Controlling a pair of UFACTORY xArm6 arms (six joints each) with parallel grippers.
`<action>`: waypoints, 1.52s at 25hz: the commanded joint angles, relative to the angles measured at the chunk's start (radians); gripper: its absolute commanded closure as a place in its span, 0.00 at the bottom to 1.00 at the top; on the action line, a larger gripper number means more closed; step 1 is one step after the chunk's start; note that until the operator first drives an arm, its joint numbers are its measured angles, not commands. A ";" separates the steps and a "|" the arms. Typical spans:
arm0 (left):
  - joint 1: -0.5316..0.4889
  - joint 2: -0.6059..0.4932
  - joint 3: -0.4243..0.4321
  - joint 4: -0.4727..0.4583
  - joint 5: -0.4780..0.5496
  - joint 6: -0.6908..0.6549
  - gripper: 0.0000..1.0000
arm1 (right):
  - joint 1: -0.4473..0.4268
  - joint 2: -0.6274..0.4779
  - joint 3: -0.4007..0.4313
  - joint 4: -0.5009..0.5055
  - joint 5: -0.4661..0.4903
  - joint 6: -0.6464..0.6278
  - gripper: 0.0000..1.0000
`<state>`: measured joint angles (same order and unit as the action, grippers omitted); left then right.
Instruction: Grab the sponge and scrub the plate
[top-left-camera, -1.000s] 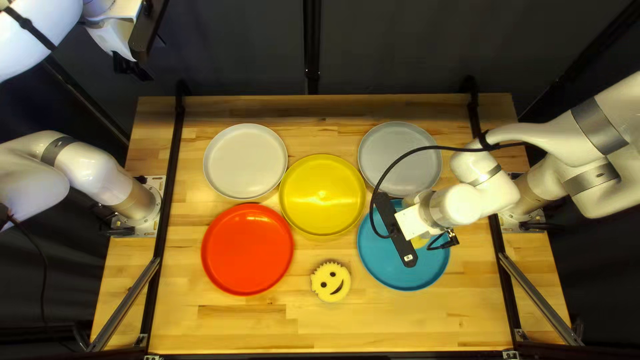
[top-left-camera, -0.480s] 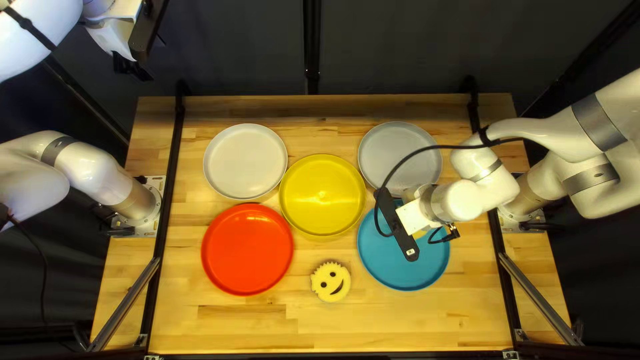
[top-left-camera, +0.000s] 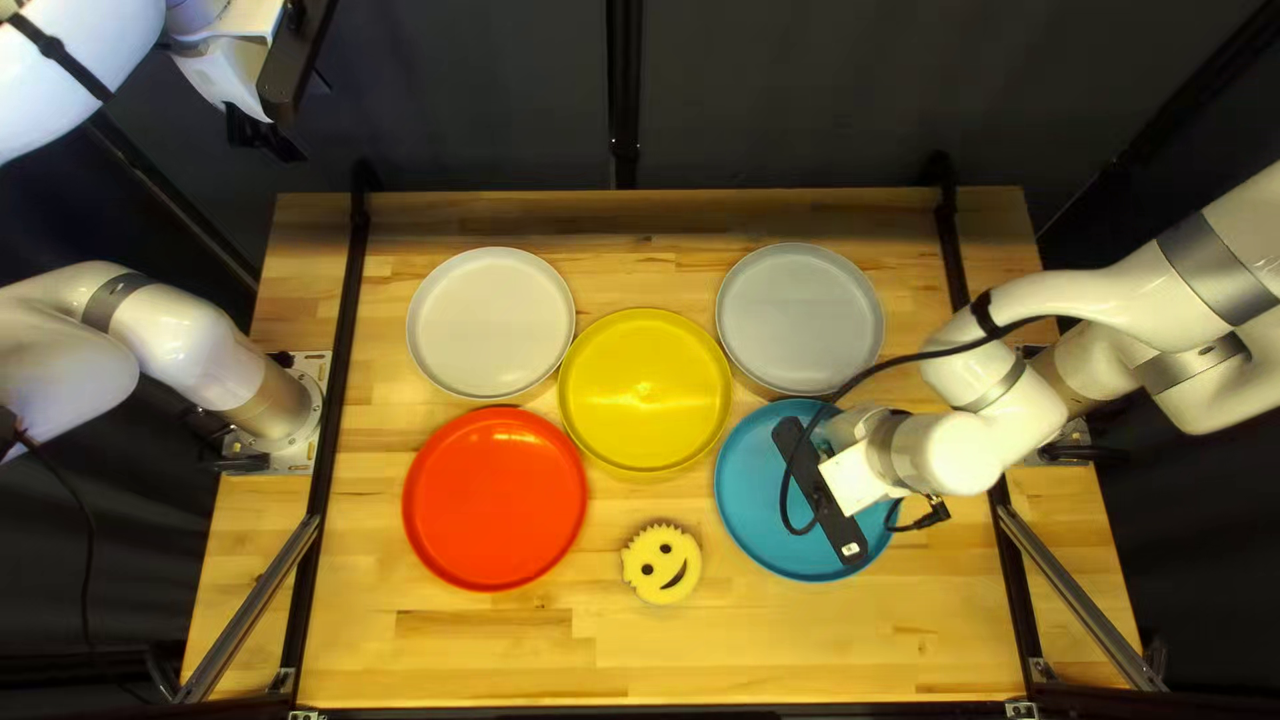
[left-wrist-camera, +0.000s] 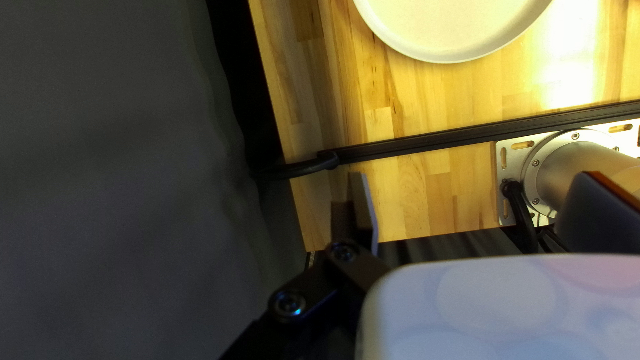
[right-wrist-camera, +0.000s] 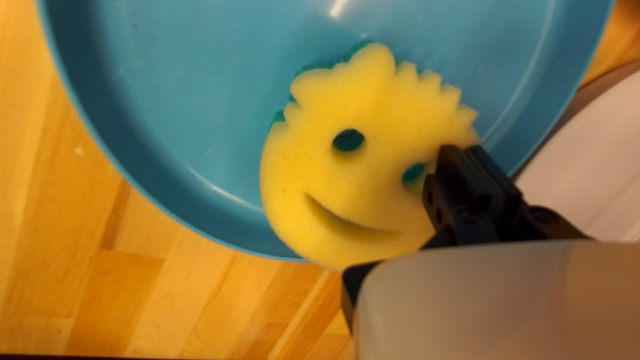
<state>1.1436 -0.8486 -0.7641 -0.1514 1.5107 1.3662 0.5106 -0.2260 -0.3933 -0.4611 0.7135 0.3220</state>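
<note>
Blue filled most of what my right wrist view showed: the blue plate [top-left-camera: 747, 514], with the yellow smiling sponge [right-wrist-camera: 347, 173] over it, reaching past the rim on one side. I had my right claw [top-left-camera: 856, 480] above that plate, pinching the sponge near its edge, the two black fingers close together. Green backing peeked out along the sponge's jagged hair. I could not tell whether it was touching the plate. From the top left view the claw's body hid it from me.

My left claw was raised beyond the bench's [top-left-camera: 654, 667] far corner, at the upper left of the top left view [top-left-camera: 264, 134], its fingers spread well apart with nothing between them. Its wrist camera looked down on part of the off-white plate [top-left-camera: 491, 323] and the left arm's base [left-wrist-camera: 580, 160].

Elsewhere on the bench, the yellow plate [top-left-camera: 646, 390] sat between the off-white plate and the gray plate [top-left-camera: 800, 318]. The red plate [top-left-camera: 495, 499] lay nearer me, and a second smiling sponge [top-left-camera: 662, 563] rested face up between the red and blue ones.
</note>
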 commanded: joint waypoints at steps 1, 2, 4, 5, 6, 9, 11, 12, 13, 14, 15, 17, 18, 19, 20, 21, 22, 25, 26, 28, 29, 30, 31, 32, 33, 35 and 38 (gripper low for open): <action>0.000 0.000 0.000 0.000 0.000 0.000 0.00 | 0.000 0.000 -0.003 0.002 0.005 -0.010 1.00; 0.000 0.000 0.000 0.000 0.000 0.000 0.00 | -0.020 -0.001 -0.002 -0.002 0.000 -0.028 1.00; 0.000 0.000 0.000 0.000 0.000 0.000 0.00 | -0.055 -0.001 -0.001 -0.008 -0.008 -0.057 1.00; 0.000 0.000 0.000 0.000 0.000 0.000 0.00 | -0.079 -0.001 -0.003 -0.011 -0.012 -0.078 1.00; 0.000 0.000 0.000 0.000 0.000 0.000 0.00 | -0.092 0.000 -0.005 -0.013 -0.014 -0.089 1.00; 0.000 0.000 0.000 0.000 0.000 0.000 0.00 | -0.149 0.007 -0.016 -0.022 -0.025 -0.138 1.00; 0.000 0.000 0.000 0.000 0.000 0.000 0.00 | -0.188 0.020 -0.026 -0.029 -0.038 -0.168 1.00; 0.000 0.000 0.000 0.000 0.000 0.000 0.00 | -0.214 0.034 -0.037 -0.034 -0.048 -0.189 1.00; 0.000 0.000 0.000 0.000 0.000 0.000 0.00 | -0.221 0.039 -0.041 -0.035 -0.051 -0.196 1.00; 0.000 0.000 0.000 0.000 0.000 0.000 0.00 | -0.237 0.048 -0.048 -0.038 -0.057 -0.210 1.00; 0.000 0.000 0.000 0.000 0.000 0.000 0.00 | -0.253 0.060 -0.058 -0.040 -0.063 -0.222 1.00; 0.000 0.000 0.000 0.000 0.000 0.000 0.00 | -0.262 0.078 -0.075 -0.041 -0.067 -0.231 1.00; 0.000 0.000 0.000 0.000 0.000 0.000 0.00 | -0.258 0.088 -0.086 -0.039 -0.063 -0.231 1.00; 0.000 0.000 0.000 0.000 0.000 0.000 0.00 | -0.252 0.093 -0.093 -0.037 -0.060 -0.229 1.00; 0.000 0.000 0.000 0.000 0.000 0.000 0.00 | -0.240 0.100 -0.103 -0.033 -0.055 -0.224 1.00; 0.000 0.000 0.000 0.000 0.000 0.000 0.00 | -0.235 0.102 -0.105 -0.032 -0.052 -0.221 1.00; 0.000 0.000 0.000 0.000 0.000 0.000 0.00 | -0.220 0.105 -0.111 -0.024 -0.044 -0.214 1.00; 0.000 0.000 0.000 0.000 0.000 0.000 0.00 | -0.183 0.115 -0.127 0.010 -0.029 -0.205 1.00; 0.000 0.000 0.000 0.000 0.000 0.000 0.00 | -0.174 0.117 -0.131 0.018 -0.027 -0.204 1.00; 0.000 0.000 0.000 0.000 0.000 0.000 0.00 | -0.138 0.123 -0.147 0.060 -0.010 -0.205 1.00; 0.000 0.000 0.000 0.000 0.000 0.000 0.00 | -0.129 0.123 -0.150 0.074 -0.005 -0.207 1.00; 0.000 0.000 0.000 0.000 0.000 0.000 0.00 | -0.115 0.122 -0.153 0.097 0.001 -0.209 1.00; 0.000 0.000 0.000 0.000 0.000 0.000 0.00 | -0.110 0.121 -0.154 0.107 0.002 -0.210 1.00; 0.000 0.000 0.000 0.000 0.000 0.000 0.00 | -0.103 0.120 -0.153 0.123 0.003 -0.214 1.00; 0.000 0.000 0.000 0.000 0.000 0.000 0.00 | -0.094 0.121 -0.153 0.135 0.003 -0.210 1.00; 0.000 0.000 0.000 0.000 0.000 0.000 0.00 | -0.079 0.132 -0.164 0.154 0.005 -0.209 1.00; 0.000 0.000 0.000 0.000 0.000 0.000 0.00 | -0.067 0.158 -0.181 0.168 -0.005 -0.209 1.00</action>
<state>1.1436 -0.8486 -0.7641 -0.1514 1.5107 1.3662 0.4353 -0.0849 -0.5627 -0.3049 0.7158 0.1134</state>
